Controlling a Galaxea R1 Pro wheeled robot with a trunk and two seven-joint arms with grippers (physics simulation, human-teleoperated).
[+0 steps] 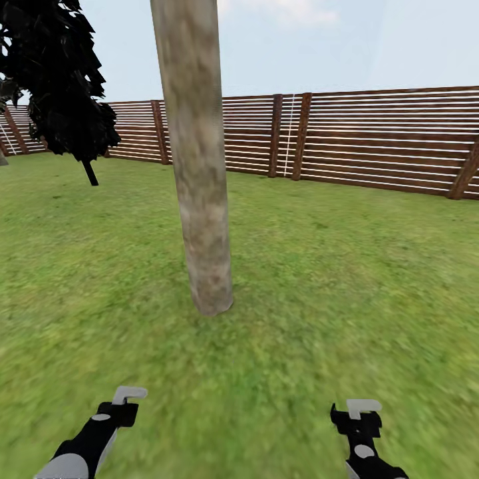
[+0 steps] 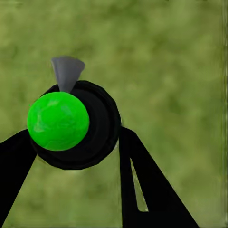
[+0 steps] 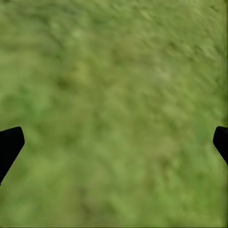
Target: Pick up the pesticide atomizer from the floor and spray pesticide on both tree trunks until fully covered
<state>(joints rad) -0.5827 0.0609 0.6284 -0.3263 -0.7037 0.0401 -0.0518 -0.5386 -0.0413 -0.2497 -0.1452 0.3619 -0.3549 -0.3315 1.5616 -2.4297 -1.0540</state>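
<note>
left gripper clamps atomizer, green ball and grey nozzle between its fingers | right gripper spread wide over lawn | head view: tree trunk straight ahead, fence behind

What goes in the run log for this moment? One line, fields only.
left tool: shut on atomizer | right tool: open, over lawn | tree trunk: ahead, upright | fence: behind

No readable text, label, brand, number or sign appears anywhere
</note>
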